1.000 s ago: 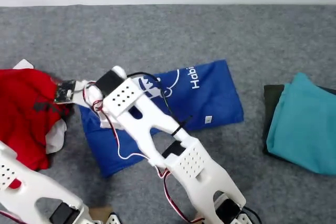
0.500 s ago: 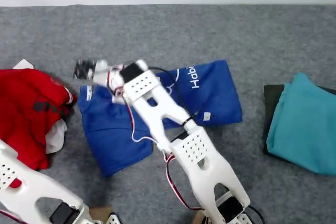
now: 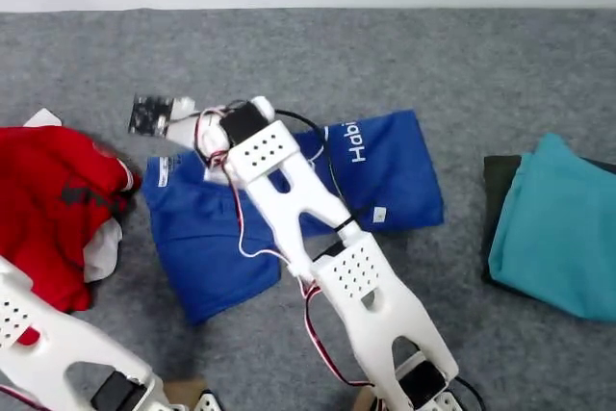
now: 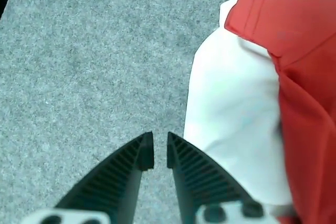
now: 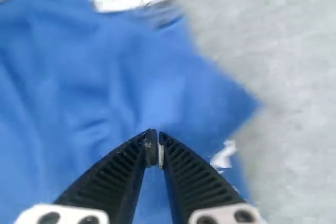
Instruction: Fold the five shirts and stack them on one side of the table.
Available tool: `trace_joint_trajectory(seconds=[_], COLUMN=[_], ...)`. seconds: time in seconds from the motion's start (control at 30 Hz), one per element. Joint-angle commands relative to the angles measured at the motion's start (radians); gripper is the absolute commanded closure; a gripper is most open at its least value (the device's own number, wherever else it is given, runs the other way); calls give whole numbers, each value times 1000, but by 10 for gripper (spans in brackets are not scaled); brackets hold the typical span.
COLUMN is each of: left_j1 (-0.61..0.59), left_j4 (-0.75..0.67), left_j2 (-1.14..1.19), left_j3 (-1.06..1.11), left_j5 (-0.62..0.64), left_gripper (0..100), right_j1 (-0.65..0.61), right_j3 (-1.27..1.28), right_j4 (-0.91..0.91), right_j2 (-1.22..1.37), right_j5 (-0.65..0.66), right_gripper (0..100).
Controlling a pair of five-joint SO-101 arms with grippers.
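Blue shirt — soft, rumpled, on grey felt | right tool clenched | left tool part open — beside white fabric

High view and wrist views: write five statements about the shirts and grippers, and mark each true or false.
1. The teal shirt lies on a dark shirt. True.
2. The blue shirt lies on top of the red shirt. False: it lies on the grey table beside the red one.
3. A white shirt shows under the red shirt. True.
4. The right gripper clamps the teal shirt. False: it is shut at the blue shirt, far from the teal one.
5. The left gripper hangs over bare table beside the white shirt. True.
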Motion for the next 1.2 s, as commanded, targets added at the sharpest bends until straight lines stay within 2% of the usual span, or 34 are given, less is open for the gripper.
trace_joint_trajectory(seconds=[0.0, 0.2, 0.5, 0.67, 0.8, 1.03, 1.17], left_j1=[9, 25, 34, 35, 35, 35, 34], left_j4=[23, 23, 23, 21, 21, 21, 21], left_j2=[-75, -75, -75, -75, -75, -75, -75], left_j3=[-2, -2, -2, -2, -2, -2, -2], left_j5=[-2, -2, -2, -2, -3, -3, -3], left_gripper=[949, 949, 949, 949, 949, 949, 949], right_j1=[-8, 4, -127, -133, -114, -122, -170], right_j3=[-55, -55, -160, -224, -219, -226, -230], right_j4=[25, -79, 242, 237, 165, -96, -59], right_j2=[15, 137, 114, 48, 42, 168, 203], right_j5=[3, 3, 3, -38, -38, -38, -38], right_gripper=[983, 988, 988, 988, 988, 988, 988])
